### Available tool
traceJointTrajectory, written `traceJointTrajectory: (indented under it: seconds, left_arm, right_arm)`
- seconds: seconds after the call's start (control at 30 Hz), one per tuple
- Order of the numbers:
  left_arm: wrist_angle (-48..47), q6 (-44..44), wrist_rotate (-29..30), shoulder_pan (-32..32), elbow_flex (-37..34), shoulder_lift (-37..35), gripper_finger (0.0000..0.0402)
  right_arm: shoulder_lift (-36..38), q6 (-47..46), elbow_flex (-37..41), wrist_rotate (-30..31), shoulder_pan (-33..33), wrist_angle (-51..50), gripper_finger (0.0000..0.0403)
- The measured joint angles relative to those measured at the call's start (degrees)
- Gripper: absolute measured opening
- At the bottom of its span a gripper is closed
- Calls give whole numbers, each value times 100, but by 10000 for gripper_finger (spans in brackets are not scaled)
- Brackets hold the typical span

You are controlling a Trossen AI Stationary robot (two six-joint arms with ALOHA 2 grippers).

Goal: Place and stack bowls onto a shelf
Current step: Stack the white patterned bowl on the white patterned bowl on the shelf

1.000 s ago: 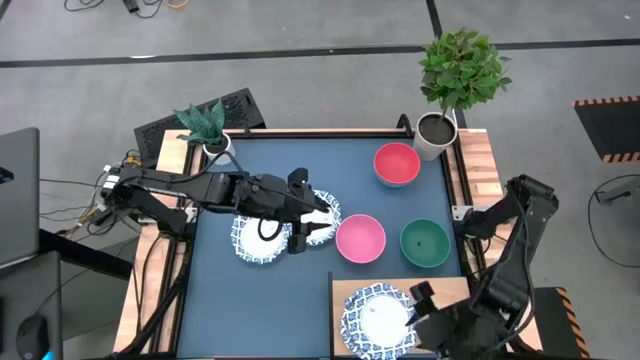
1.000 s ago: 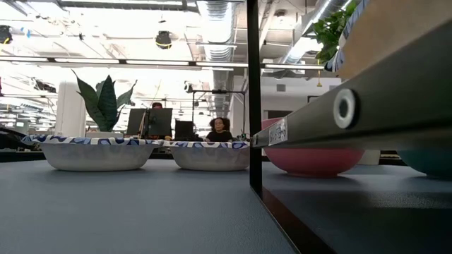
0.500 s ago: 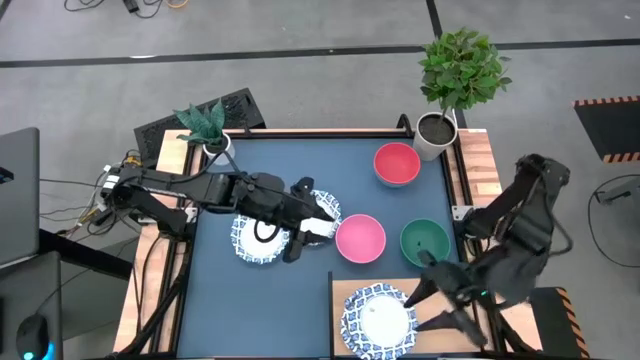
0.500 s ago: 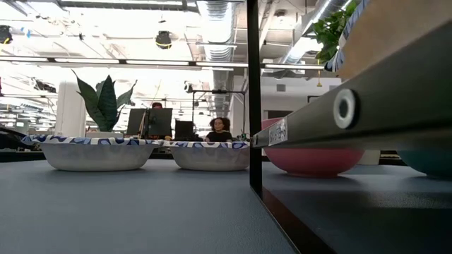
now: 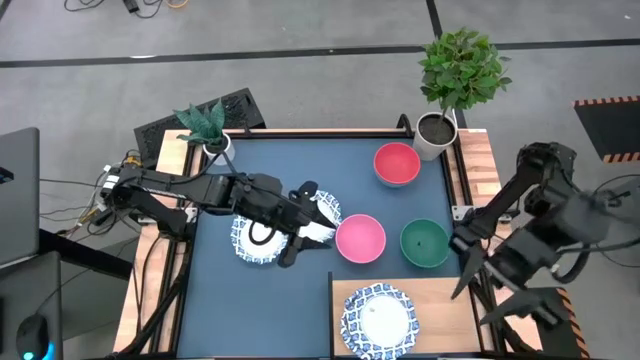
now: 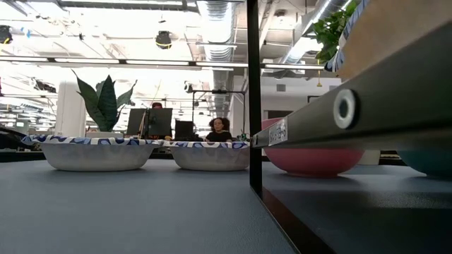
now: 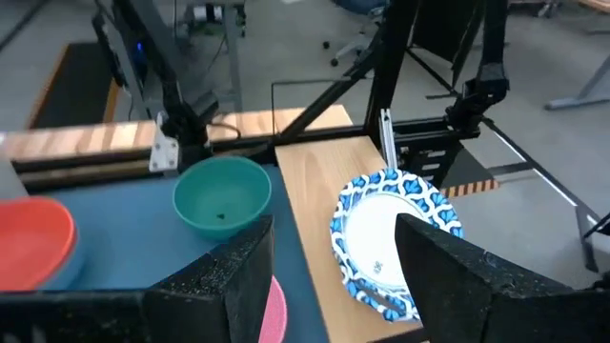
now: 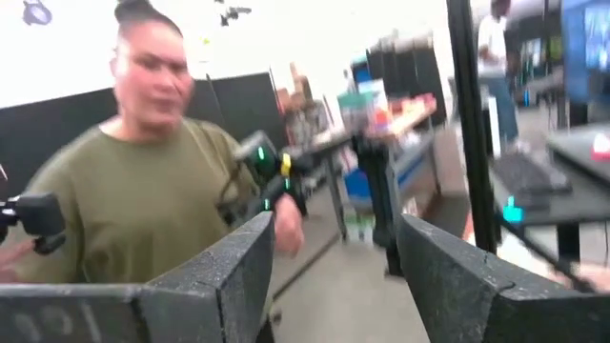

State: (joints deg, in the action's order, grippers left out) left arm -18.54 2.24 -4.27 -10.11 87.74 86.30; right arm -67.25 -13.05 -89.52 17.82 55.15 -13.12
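— Open room on the desk [image 5: 300,160]?
— Plenty of bare blue across the upper middle of the high view and down the lower left. Crowded at centre: left gripper [image 5: 312,222] over the left white bowl [image 5: 250,243] and the right white bowl [image 5: 328,205], fingers spread wide with nothing between them, close to the pink bowl [image 5: 360,238].
— And along the edges?
— Red bowl [image 5: 397,163] near the upper right corner, beside the leafy plant [image 5: 460,70] in its pot. Green bowl [image 5: 425,243] close to the right edge, just above the shelf [image 5: 445,300]. Shelf at lower right, cut off by the bottom of the frame, carrying the shelf bowl [image 5: 378,320] toward its left side, with bare wood to the right of it. Snake plant [image 5: 205,125] at the upper left corner.
— Right gripper [image 8: 334,229]?
— Off the desk, beyond the right edge at lower right, smeared in the high view. From its own wrist: fingers wide, empty, facing a person [image 8: 152,191] in a green top.
— Anything hard to read?
— Cannot tell whether the shelf bowl is single or a stack. Both white bowls at centre partly hidden under the left arm. Right half of the low view blocked by the shelf's edge, the green bowl only a sliver there.
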Motion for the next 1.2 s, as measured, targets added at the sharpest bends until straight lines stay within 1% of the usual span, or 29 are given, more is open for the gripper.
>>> traceJointTrajectory:
  seconds: [0.07, 0.17, 0.3, 0.43, 0.53, 0.73, 0.8, 0.83, 0.97, 1.07, 1.13, 1.2]
  left_arm:
    - [137, -88, -46, 0, -1, 0, 203]
    - [333, -155, -274, 0, -1, 0, 203]
    - [478, -174, -637, 1, -1, 0, 203]
    - [338, -498, -872, 75, -1, 0, 203]
    - [85, -768, -992, 248, -1, 0, 203]
    - [-318, -1005, -1030, 940, -1, 0, 203]
    - [-467, -919, -1094, 1281, -1, -7, 203]
    - [-577, -858, -1172, 1469, -1, -40, 203]
    - [-883, -348, -1575, 2229, -1, -232, 203]
    - [-1278, -15, -1675, 2677, -1, -431, 203]
    - [-1751, 42, -1621, 2902, -1, -577, 203]
    - [-2312, -32, -1393, 3072, -1, -721, 203]
  right_arm:
    - [36, 353, 0, -2, 70, 306, 249]
    - [87, 908, 0, -17, 175, 646, 249]
    - [225, 1584, 0, -305, 269, 973, 249]
    - [355, 2109, 0, -353, 342, 835, 249]
    - [452, 2200, 0, -344, 324, 710, 249]
    - [649, 2278, 1, -193, 295, 36, 249]
    - [733, 2271, 2, 168, 204, -204, 249]
    - [782, 2236, 2, 496, 144, -351, 249]
    - [971, 1753, 0, 2113, -217, -1024, 249]
    - [1085, 1143, 0, 3206, -737, -1799, 249]
    - [1132, 578, 0, 3628, -1204, -2394, 249]
    - [1153, -39, 0, 3649, -1689, -2919, 249]
